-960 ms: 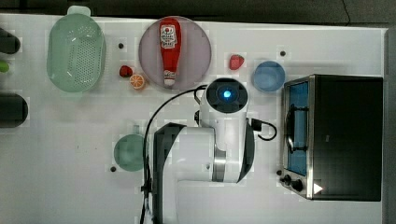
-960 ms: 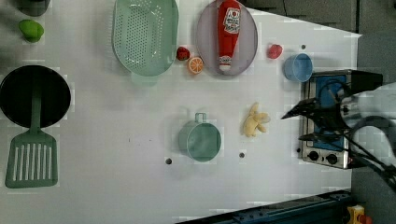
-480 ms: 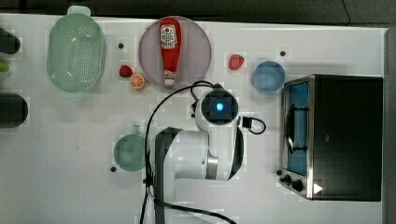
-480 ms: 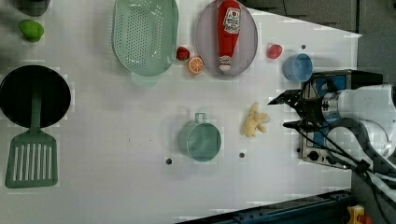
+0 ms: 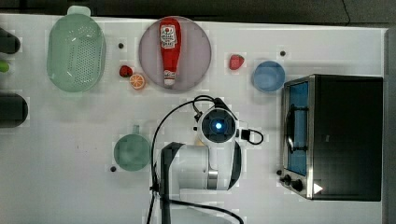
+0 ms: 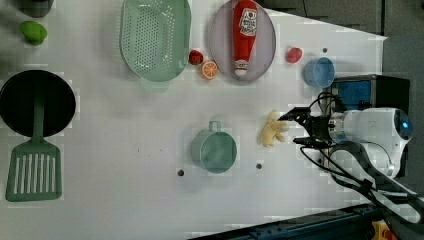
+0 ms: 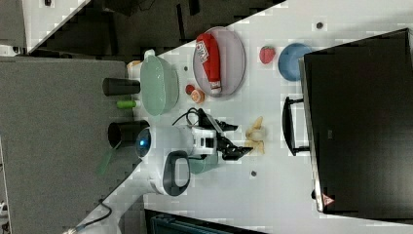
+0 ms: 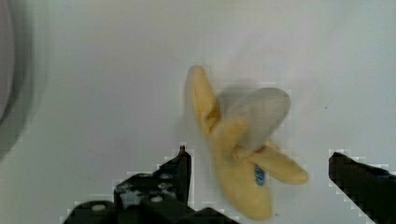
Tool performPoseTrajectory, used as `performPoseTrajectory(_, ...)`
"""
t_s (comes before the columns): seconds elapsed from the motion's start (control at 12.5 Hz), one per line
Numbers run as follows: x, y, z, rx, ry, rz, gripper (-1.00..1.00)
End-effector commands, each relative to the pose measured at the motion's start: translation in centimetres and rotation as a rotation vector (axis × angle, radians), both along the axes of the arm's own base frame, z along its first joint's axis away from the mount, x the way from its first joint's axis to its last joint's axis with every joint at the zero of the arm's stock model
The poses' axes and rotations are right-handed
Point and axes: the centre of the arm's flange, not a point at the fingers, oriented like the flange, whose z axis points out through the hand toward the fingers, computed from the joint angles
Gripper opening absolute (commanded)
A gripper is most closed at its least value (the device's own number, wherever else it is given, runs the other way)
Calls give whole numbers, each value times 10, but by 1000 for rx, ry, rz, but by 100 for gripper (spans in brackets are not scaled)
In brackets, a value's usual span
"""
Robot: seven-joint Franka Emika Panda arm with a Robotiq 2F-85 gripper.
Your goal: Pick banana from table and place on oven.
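Hand point(image 8: 259, 163) spread wide, empty, its fingers either side of the banana point(image 8: 238, 154) on the table point(image 8: 116, 70).

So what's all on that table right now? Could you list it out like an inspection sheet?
Surface: white table, a few small dark dots.
Job's things: banana lying on the table, not gripped; oven, door shut, top bare.
Clutter: green colander, ketchup bottle on a plate, orange slice, two strawberries, blue bowl, green cup, black pan, green spatula, lime.
Grippers: gripper open, beside the banana.
Cables: black cable looping along the arm.
Surroundings: dark floor.
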Motion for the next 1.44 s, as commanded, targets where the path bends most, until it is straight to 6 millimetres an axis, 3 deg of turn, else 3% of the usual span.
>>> performPoseTrajectory(0.08, -1, 8, -29, 6, -16, -19, 100)
performPoseTrajectory(0.24, 0, 9, -35, 6, -33, -17, 92)
performPoseTrajectory(0.72, 0, 13, -37, 10, -36, -13, -51)
performPoseTrajectory(0.8, 0, 13, -37, 10, -36, -13, -62)
performPoseTrajectory(0.96, 0, 13, -34, 10, -40, -14, -62)
performPoseTrajectory(1.12, 7, 13, -11, 9, -79, -14, -62)
performPoseTrajectory(1.2, 11, 13, 12, 9, -104, -14, -62)
performPoseTrajectory(1.44, 20, 14, 109, 10, -115, -12, -62)
